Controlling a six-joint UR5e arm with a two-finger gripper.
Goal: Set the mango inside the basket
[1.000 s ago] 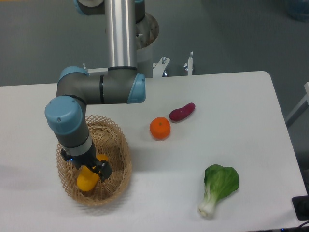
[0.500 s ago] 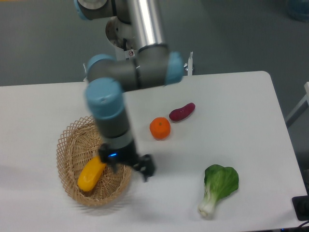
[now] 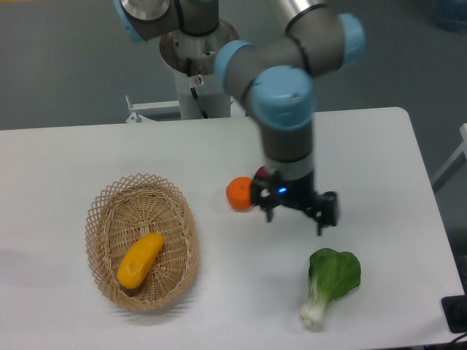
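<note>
table (image 3: 379,146) | mango (image 3: 140,259) in basket (image 3: 102,211) | tool (image 3: 295,216) open, empty

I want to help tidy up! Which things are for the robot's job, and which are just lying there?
For the job:
- long yellow-orange mango
- oval tan wicker basket

Just lying about:
- round orange citrus fruit
- leafy green bok choy

A white table (image 3: 379,146) with rounded corners fills most of the view under even, soft light. Behind it lies a plain dark grey floor (image 3: 66,65). A dark blue object (image 3: 451,13) sits cut off at the top right corner, too cropped to identify.
</note>
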